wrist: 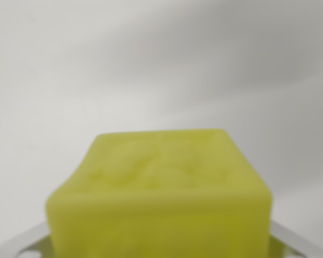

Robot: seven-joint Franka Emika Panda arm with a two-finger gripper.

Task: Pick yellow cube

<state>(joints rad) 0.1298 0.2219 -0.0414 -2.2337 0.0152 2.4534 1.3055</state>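
The yellow cube (160, 201) fills the lower middle of the wrist view, very close to the camera and out of focus, with its top face tilted toward the lens and its front face running off the bottom edge. That top face looks dimpled or embossed, though the blur hides what the pattern is. At either bottom corner of the view a pale metal piece shows beside the cube – one (21, 242) on the wrist view's left, one (296, 241) on the wrist view's right – both touching or just beside its lower sides. These appear to be parts of the jaws (160, 244), standing about as far apart as the cube is wide, with the cube between them; whether they press on it or merely flank it I cannot tell, since the contact points are hidden by the cube itself. Behind the cube lies a plain white-grey surface (151, 64), matte and bare, crossed by soft diagonal shadows toward the upper right. No edge of a table shows – so I cannot tell whether the cube rests on anything.
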